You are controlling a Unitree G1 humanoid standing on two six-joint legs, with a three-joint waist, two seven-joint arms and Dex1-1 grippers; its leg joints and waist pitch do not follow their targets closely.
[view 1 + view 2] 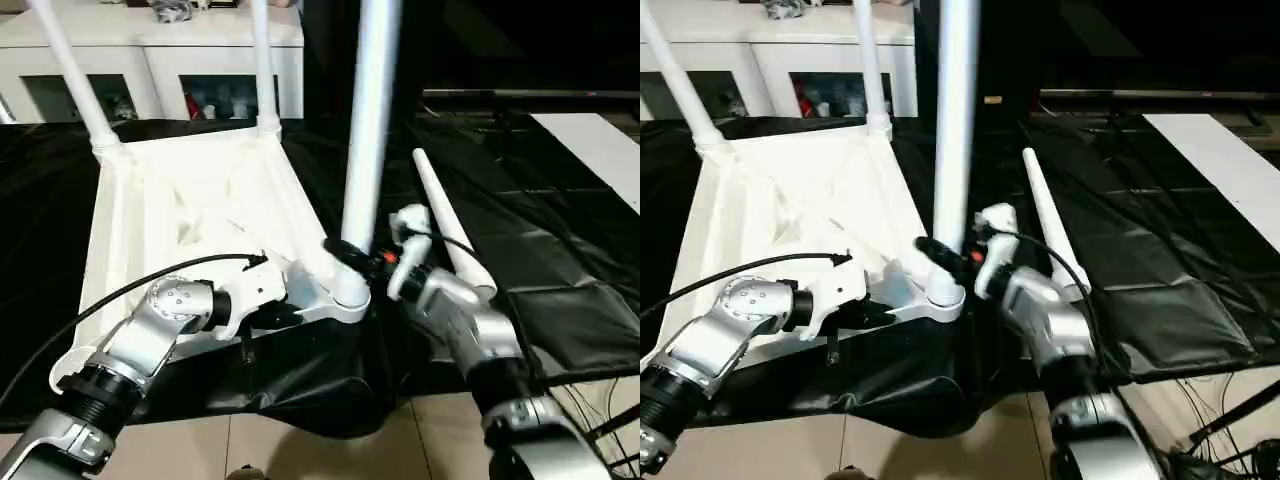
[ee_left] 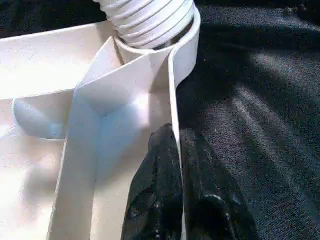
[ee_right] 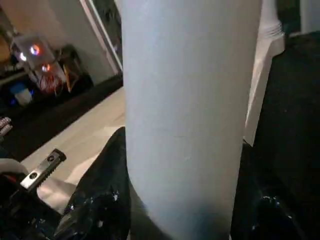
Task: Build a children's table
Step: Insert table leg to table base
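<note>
Left eye view: tabletop [image 1: 190,200] lies upside down on black cloth [image 1: 560,260].
Left gripper [image 2: 176,165]: pinched tight on the tabletop's rim.
Right gripper [image 3: 175,200]: fingers wrapped around upright leg [image 1: 368,120] in near corner socket.
Spare leg [image 1: 450,225]: loose on cloth, just beside.

A black cloth [image 1: 560,260], creased and folded in places, covers a work table, and the floor's pale tiles show bare past the cloth's near edge. On the cloth lies the white tabletop [image 1: 200,200], upside down, its near corner close to the cloth's near edge. Just beside it toward the cloth's right side a loose white leg [image 1: 450,225] lies flat on the cloth. A white panel [image 1: 600,150] lies at the far right corner.
</note>
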